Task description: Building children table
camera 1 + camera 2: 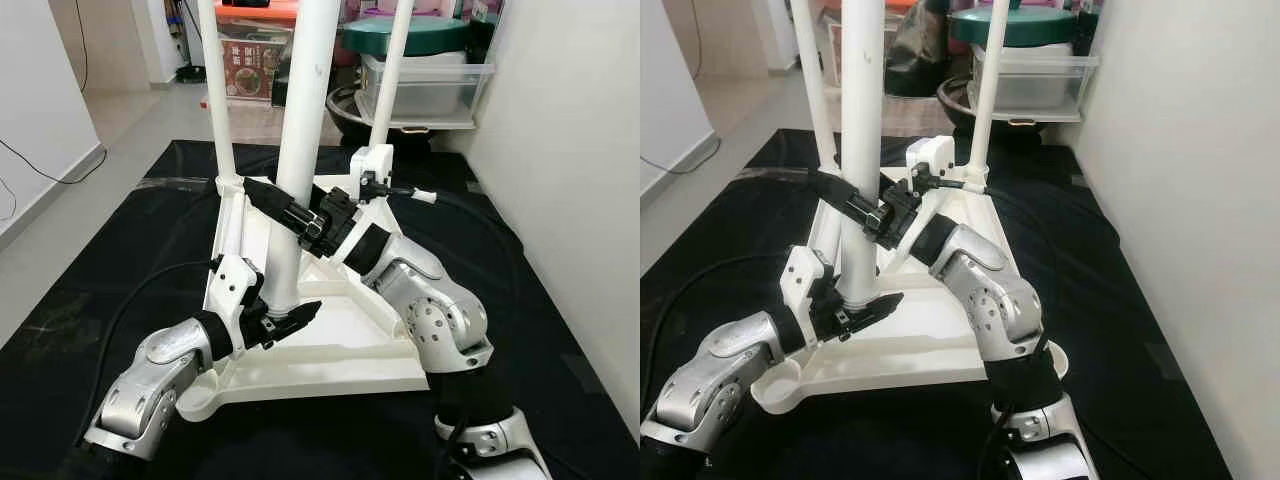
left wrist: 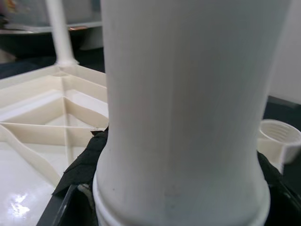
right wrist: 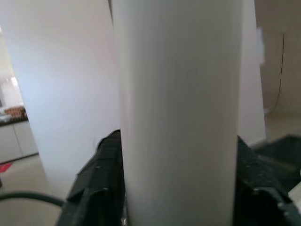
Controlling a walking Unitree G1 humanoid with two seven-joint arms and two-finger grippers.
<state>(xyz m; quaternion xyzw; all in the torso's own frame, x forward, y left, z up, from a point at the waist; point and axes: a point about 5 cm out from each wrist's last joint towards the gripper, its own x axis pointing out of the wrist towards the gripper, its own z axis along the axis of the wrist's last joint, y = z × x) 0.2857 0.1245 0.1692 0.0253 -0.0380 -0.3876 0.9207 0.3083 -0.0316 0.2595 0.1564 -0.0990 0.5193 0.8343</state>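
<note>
White table leg [image 1: 300, 150], upright on inverted tabletop [image 1: 340, 350]: left gripper [image 1: 285, 318] clasps its base at 6 o'clock, right gripper [image 1: 285, 208] clamps mid-shaft above.

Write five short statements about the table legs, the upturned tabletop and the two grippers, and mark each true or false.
1. Both grippers clasp the same thick white leg. True: the right gripper sits higher, the left gripper near its base.
2. The tabletop lies underside up on a black mat. True.
3. No other leg stands in the tabletop. False: two thinner legs stand at the far corners.
4. The near left corner socket holds a leg. False: it is open.
5. The held leg lies flat on the mat. False: it stands upright.
</note>
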